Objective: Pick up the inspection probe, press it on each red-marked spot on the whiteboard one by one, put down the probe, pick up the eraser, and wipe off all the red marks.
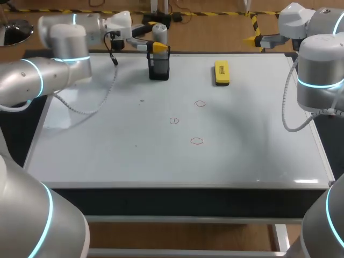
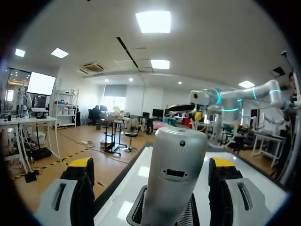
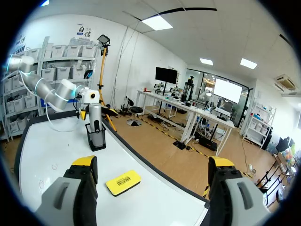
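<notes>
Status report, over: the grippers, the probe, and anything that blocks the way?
Left gripper open, fingers either side of probe. Right gripper open, empty. The probe upright in black mesh holder. Nothing seen in the way; three red marks unwiped.

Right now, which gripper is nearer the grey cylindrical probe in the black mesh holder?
Left. The left gripper's open fingers flank the probe at the holder; the right gripper sits across the whiteboard, beyond the yellow eraser.
</notes>
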You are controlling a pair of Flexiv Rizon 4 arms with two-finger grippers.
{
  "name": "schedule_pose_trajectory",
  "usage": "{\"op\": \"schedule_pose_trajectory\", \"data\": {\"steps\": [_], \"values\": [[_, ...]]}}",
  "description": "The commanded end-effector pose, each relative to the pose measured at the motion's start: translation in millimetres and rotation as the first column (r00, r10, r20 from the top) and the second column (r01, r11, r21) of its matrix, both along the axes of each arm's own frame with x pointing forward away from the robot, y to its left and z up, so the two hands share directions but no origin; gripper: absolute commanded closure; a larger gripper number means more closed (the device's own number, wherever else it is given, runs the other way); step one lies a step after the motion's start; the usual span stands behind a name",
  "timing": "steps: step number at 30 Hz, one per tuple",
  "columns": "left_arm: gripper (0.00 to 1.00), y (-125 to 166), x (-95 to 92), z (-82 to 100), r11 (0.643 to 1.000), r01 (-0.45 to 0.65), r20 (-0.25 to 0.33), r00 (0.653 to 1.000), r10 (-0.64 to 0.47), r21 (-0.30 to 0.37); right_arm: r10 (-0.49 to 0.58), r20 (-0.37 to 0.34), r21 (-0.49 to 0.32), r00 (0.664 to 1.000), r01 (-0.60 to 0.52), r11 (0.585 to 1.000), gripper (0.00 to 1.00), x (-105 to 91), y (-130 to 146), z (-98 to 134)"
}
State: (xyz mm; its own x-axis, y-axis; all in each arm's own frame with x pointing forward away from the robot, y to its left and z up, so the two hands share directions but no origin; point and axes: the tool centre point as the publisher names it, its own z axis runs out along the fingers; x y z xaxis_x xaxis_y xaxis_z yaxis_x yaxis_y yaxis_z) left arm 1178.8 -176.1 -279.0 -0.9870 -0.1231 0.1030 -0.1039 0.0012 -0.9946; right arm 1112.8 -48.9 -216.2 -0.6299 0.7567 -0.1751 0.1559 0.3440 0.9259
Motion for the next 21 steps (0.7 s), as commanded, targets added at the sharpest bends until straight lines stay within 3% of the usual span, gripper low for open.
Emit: {"op": "schedule_pose_trajectory", "data": {"steps": [1,9,11,12,13,14,21], "values": [[0.00,-5.9,8.1,-2.7,0.998,0.068,-0.003,0.998,-0.068,-0.006,0.001,-0.001,-0.001,1.000,-0.001,1.000,0.00,0.6,-0.3,0.0],[0.00,-10.0,6.8,-5.2,0.997,0.078,-0.006,0.997,-0.078,-0.011,0.001,-0.001,-0.001,1.000,-0.001,1.000,0.00,0.6,-0.3,0.0],[0.26,-10.7,5.4,-5.1,0.997,0.078,-0.007,0.997,-0.078,-0.013,0.001,-0.001,-0.001,1.000,-0.001,1.000,0.00,0.6,-0.3,0.0],[0.63,-10.3,5.0,-5.8,0.997,0.079,-0.007,0.997,-0.079,-0.014,0.001,-0.001,-0.001,1.000,-0.001,1.000,0.00,0.6,-0.3,0.0],[0.92,-10.1,4.3,-6.2,0.997,0.081,-0.007,0.997,-0.081,-0.017,0.001,-0.001,-0.001,1.000,-0.001,1.000,0.00,0.6,-0.3,0.0],[1.00,-10.5,2.9,-6.4,0.996,0.084,-0.007,0.996,-0.084,-0.018,0.001,-0.001,-0.001,1.000,-0.001,1.000,0.00,0.6,-0.3,0.0],[1.00,-13.7,-7.8,-2.2,0.995,0.096,0.000,0.995,-0.096,-0.009,0.001,-0.001,-0.001,1.000,-0.001,1.000,0.00,0.6,-0.3,0.0]]}}
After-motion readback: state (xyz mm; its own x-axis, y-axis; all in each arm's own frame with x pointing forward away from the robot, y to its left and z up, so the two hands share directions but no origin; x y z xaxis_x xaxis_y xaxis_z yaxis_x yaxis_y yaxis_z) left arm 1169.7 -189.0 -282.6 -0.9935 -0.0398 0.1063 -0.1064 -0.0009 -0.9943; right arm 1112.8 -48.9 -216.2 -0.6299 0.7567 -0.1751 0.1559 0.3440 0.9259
